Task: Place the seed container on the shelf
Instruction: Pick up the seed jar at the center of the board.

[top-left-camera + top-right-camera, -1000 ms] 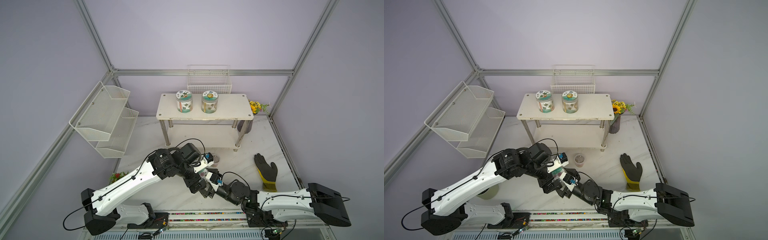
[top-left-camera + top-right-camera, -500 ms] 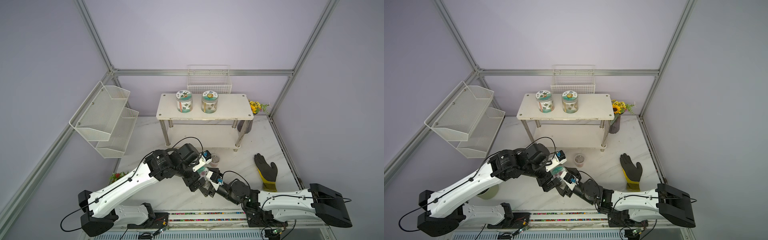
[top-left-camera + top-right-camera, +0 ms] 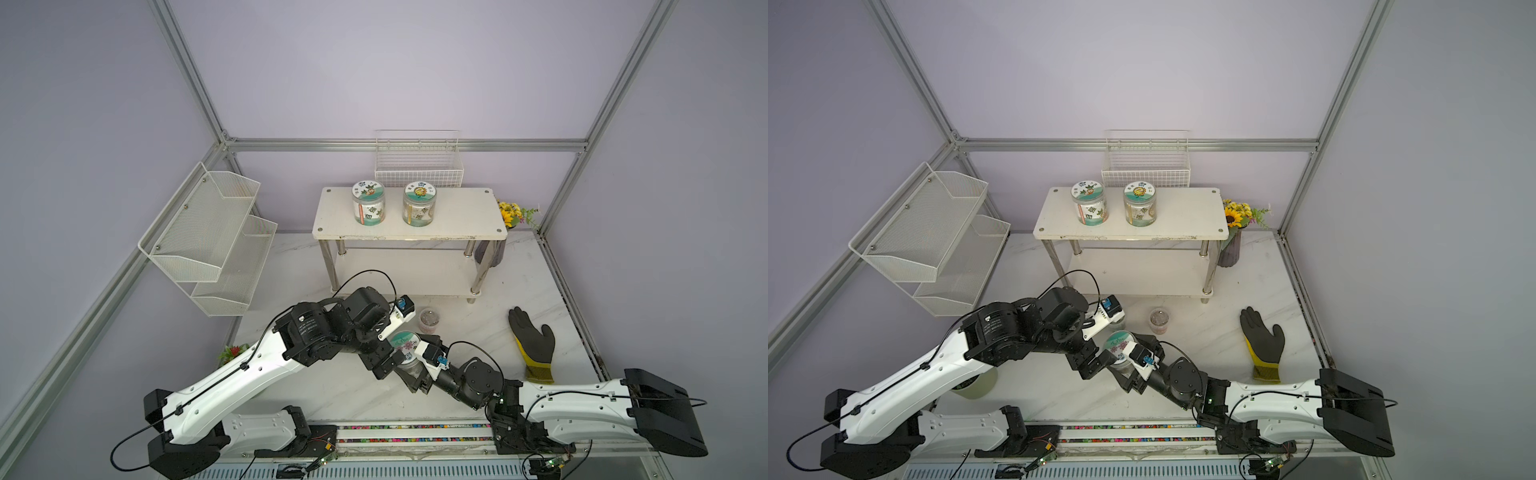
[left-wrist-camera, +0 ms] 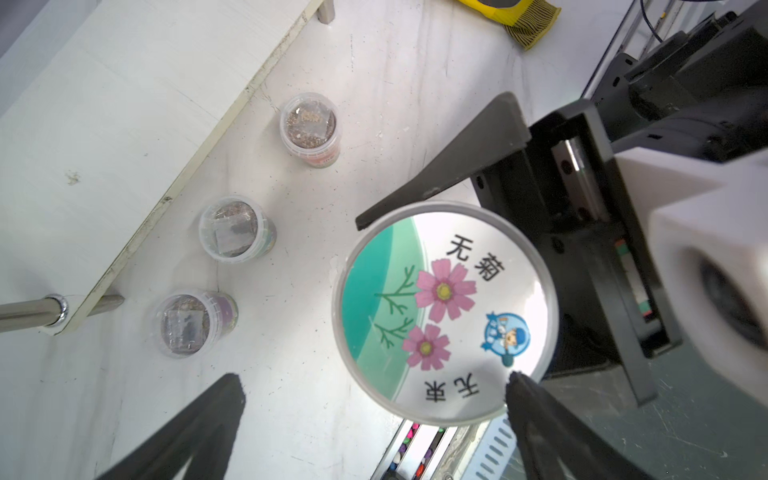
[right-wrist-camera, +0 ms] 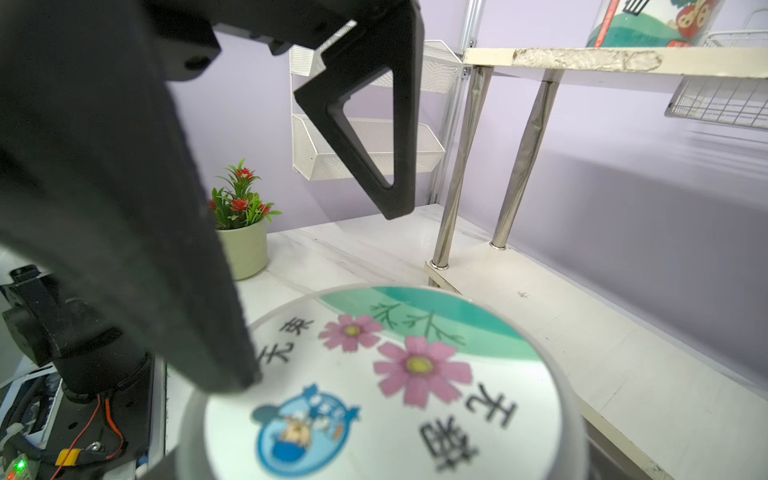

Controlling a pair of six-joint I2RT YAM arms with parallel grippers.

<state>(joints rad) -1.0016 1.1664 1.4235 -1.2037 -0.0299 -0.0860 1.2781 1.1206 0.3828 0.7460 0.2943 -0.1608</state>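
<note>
The seed container (image 3: pixel 404 344), a clear jar with a pink-flower lid (image 4: pixel 444 311), hangs well above the table in front of the shelf (image 3: pixel 465 216). My right gripper (image 3: pixel 411 363) is shut on its body; one finger (image 4: pixel 449 166) lies along its side and the other is hidden under it. Above the jar my left gripper (image 4: pixel 374 399) is open, one fingertip (image 4: pixel 523 390) at the lid's rim and the other (image 4: pixel 224 395) well clear. In the right wrist view the lid (image 5: pixel 395 395) fills the foreground, with the left fingers (image 5: pixel 374 124) over it.
Two labelled jars (image 3: pixel 368 201) (image 3: pixel 419 203) stand on the shelf's top board. Three small seed cups (image 4: pixel 309 126) (image 4: pixel 235 228) (image 4: pixel 193 324) sit by the lower board (image 4: pixel 104 104). A glove (image 3: pixel 534 345), mesh wall rack (image 3: pixel 212 237), wire basket (image 3: pixel 419 164) and potted plant (image 5: pixel 243 224) surround the area.
My left arm has drawn back slightly to the left, uncovering a small cup behind its wrist. The right gripper and the jar have stayed put.
</note>
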